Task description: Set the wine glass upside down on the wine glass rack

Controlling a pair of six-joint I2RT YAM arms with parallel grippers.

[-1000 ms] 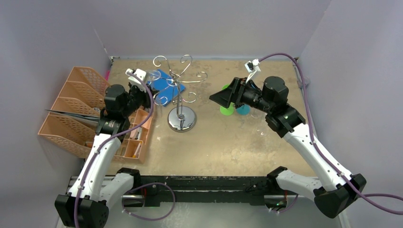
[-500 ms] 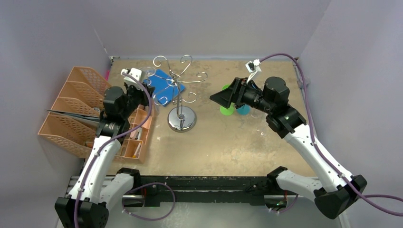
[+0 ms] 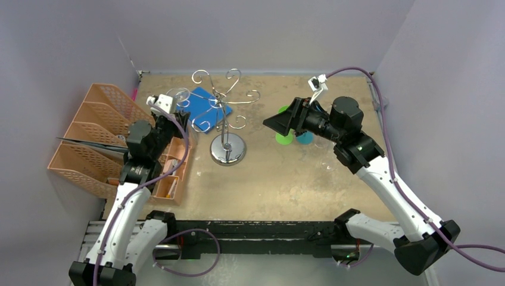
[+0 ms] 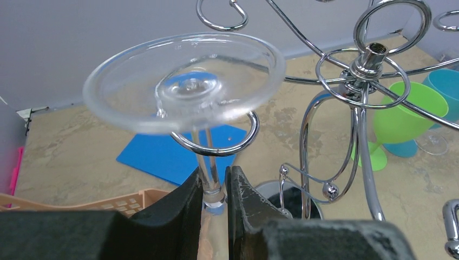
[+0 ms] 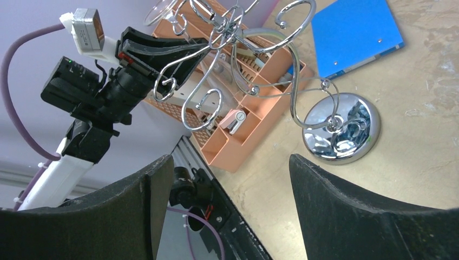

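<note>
One wine glass [image 4: 184, 89], inverted, foot uppermost, up at the left side of the wine glass rack [image 4: 361, 65]. A scroll arm appears to hook round the stem just below the foot. Left gripper [image 4: 215, 176] clamped on the stem. Right gripper [image 5: 230, 162] spread wide, empty, well right of the rack. Blue folder [image 4: 178, 154] beyond; orange organizer [image 3: 89, 137] at left.
</note>
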